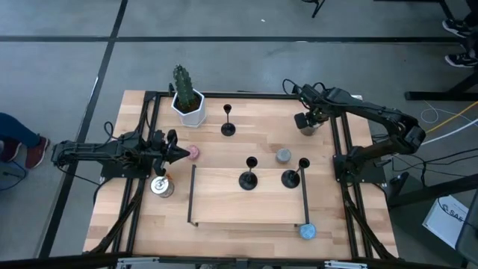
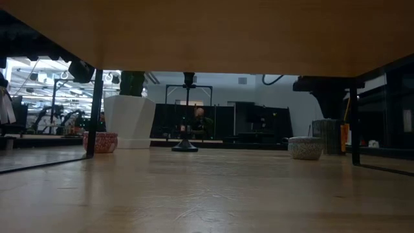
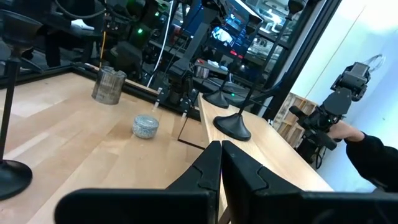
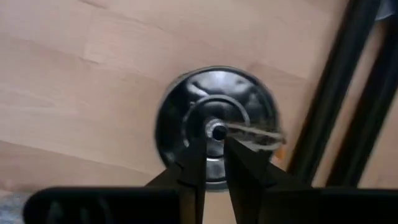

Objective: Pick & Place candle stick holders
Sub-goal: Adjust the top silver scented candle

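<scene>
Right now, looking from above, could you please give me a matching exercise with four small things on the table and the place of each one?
Things:
1. pink tin
2. grey tin
3. blue tin
4. cactus pot

Places:
a. at a corner of the black frame
b. just past the tips of the left gripper
c. beside the lone candle stick holder
d. close to the two candle stick holders that stand together

Pairs: 1-b, 2-d, 3-a, 4-c
</scene>
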Action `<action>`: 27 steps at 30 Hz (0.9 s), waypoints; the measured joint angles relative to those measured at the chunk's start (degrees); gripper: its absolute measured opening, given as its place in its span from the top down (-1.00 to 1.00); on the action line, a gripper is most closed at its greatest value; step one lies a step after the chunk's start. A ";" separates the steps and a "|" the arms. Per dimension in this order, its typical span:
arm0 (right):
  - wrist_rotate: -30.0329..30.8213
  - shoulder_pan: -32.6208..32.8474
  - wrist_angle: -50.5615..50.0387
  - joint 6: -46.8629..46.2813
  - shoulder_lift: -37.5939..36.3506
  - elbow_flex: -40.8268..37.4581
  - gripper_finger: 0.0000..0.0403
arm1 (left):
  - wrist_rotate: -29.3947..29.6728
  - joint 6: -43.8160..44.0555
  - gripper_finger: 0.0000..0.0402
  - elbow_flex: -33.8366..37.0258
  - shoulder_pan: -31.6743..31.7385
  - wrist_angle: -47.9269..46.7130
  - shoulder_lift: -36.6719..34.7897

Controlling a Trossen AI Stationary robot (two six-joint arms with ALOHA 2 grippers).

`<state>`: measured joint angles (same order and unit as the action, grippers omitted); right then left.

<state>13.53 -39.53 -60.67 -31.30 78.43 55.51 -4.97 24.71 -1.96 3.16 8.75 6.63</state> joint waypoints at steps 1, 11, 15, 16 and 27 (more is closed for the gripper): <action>0.86 0.00 -0.07 0.04 0.00 0.00 0.72 | 0.00 0.00 0.97 0.01 0.00 0.01 0.00; -1.41 -0.81 -0.41 0.04 0.00 -1.86 0.72 | 0.11 0.00 0.97 -0.01 0.00 0.01 -0.02; -3.13 -1.49 2.10 0.22 -0.56 -5.54 0.72 | 0.46 0.00 0.97 -0.01 0.01 0.01 0.00; -3.09 -1.62 2.46 0.23 -0.70 -6.09 0.72 | 0.44 0.00 0.97 0.00 0.00 0.01 -0.01; -10.00 -0.83 -6.43 0.72 -2.33 -3.17 0.72 | 0.92 0.00 0.97 -0.01 0.02 0.10 -0.02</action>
<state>3.53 -40.36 -67.11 -30.59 76.11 52.34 -4.05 24.71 -1.98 3.17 8.84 6.61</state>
